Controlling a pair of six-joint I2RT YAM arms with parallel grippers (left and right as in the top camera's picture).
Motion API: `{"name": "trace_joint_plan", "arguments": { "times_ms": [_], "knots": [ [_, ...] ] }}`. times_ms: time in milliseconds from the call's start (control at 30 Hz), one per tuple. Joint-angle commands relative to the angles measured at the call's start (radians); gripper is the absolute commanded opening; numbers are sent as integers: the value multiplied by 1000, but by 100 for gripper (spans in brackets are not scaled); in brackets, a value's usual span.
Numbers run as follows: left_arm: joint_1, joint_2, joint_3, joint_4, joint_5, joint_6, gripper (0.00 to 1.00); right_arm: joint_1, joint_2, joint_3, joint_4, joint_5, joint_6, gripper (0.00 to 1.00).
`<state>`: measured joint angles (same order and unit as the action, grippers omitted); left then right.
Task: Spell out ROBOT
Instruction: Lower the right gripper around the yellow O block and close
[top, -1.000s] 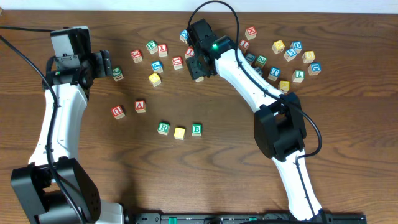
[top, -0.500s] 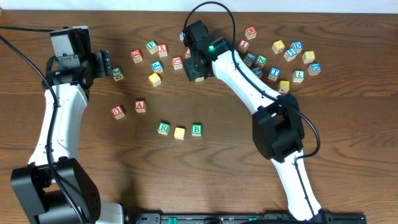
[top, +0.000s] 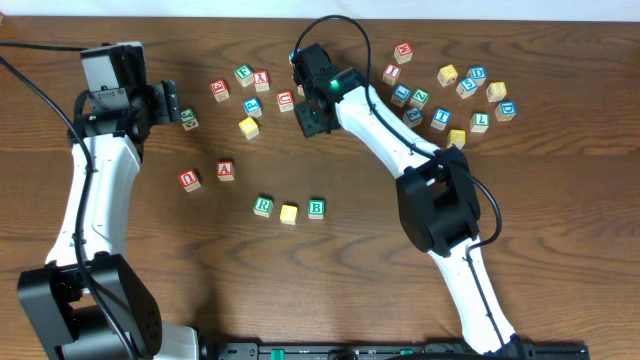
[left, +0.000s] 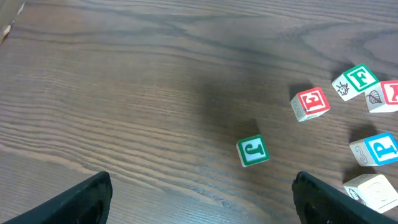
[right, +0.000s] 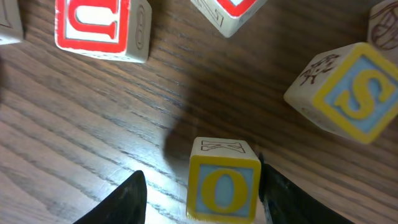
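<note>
Fetching the second O cube (right: 222, 186) with right hand (right: 199, 194) apart around it, left hand (left: 202, 199) apart and idle; next closing squarely, lifting, placing just right of B cube (top: 316, 208).

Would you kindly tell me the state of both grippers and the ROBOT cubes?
Left gripper: open, empty.
Right gripper: open, straddling the O cube.
O cube: on the table, not yet clamped.
R cube: placed, row start.
Yellow cube: placed beside R.
B cube: placed, row end.
</note>
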<state>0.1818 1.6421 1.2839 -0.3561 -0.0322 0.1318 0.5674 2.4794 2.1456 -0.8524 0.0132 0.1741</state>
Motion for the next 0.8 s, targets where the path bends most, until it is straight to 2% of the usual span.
{"name": "trace_joint_plan", "arguments": {
  "times_ms": [0, 100, 267, 500, 767],
  "knots": [
    [5, 11, -5, 0, -2, 6, 91, 10, 3, 0, 5, -8, 4, 53],
    [5, 11, -5, -1, -2, 6, 91, 10, 3, 0, 5, -8, 4, 53],
    [5, 11, -5, -1, -2, 6, 91, 10, 5, 0, 5, -5, 4, 45],
    [5, 11, -5, -1, -2, 6, 91, 9, 6, 0, 8, -4, 4, 43],
    [5, 11, -5, -1, -2, 6, 91, 8, 6, 0, 8, -4, 4, 34]
  ]
}}
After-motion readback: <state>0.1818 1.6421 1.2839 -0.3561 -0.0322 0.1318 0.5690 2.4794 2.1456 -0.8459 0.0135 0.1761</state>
